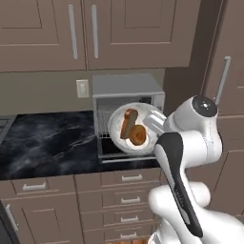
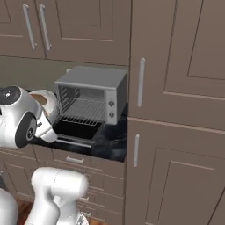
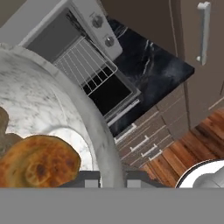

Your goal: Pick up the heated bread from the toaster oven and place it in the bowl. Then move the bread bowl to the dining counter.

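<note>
Now my gripper (image 3: 113, 177) pinches the bowl (image 1: 116, 128) by its rim, lifted off the worktop (image 1: 52, 143) before the toaster oven (image 1: 126, 88) and tipped steeply, with the heated bread (image 1: 138, 135) inside for carrying.

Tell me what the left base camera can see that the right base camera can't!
The left base view looks into the tilted bowl: the small round heated bread and a darker brown slice lie inside. It also takes in a wall outlet and a long stretch of black worktop.

The right base view gives the toaster oven knobs, its bare wire rack and tall cupboard doors.

Both share the open oven, the lifted bowl, the white arm and the drawers below.
</note>
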Motion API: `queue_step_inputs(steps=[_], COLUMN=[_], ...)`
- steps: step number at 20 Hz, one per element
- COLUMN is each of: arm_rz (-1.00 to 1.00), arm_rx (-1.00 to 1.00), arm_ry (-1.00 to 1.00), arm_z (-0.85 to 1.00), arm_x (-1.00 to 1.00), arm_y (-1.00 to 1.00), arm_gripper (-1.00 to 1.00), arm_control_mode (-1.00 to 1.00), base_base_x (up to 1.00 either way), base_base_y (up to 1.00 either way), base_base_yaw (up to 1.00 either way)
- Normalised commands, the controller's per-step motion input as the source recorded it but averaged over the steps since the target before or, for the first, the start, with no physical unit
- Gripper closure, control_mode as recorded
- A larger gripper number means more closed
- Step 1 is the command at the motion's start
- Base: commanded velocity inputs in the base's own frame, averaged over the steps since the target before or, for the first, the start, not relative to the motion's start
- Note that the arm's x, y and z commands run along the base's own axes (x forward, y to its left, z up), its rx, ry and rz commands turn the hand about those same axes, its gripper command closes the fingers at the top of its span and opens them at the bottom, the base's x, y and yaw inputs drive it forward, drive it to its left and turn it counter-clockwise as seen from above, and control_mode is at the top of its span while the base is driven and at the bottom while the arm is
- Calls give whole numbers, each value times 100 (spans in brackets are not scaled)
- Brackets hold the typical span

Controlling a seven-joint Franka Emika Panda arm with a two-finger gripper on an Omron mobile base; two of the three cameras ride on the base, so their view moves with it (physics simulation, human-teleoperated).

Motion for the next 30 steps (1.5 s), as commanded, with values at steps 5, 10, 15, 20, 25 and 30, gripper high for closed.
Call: queue_step_inputs(steps=[5, 10, 15, 20, 25, 30], arm_rz=[0, 0, 0, 0, 0, 0], arm_rx=[0, 0, 0, 0, 0, 0], arm_ry=[0, 0, 0, 0, 0, 0], arm_z=[0, 0, 0, 0, 0, 0], arm_x=[0, 0, 0, 0, 0, 0], arm_y=[0, 0, 0, 0, 0, 0], arm_gripper=[100, 100, 100, 100, 100, 100], arm_control_mode=[100, 100, 100, 100, 100, 100], base_base_x=[-71, -47, -8, 0, 17, 52], base_base_y=[-9, -5, 0, 0, 17, 62], base_base_yaw=[63, 98, 100, 100, 91, 69])
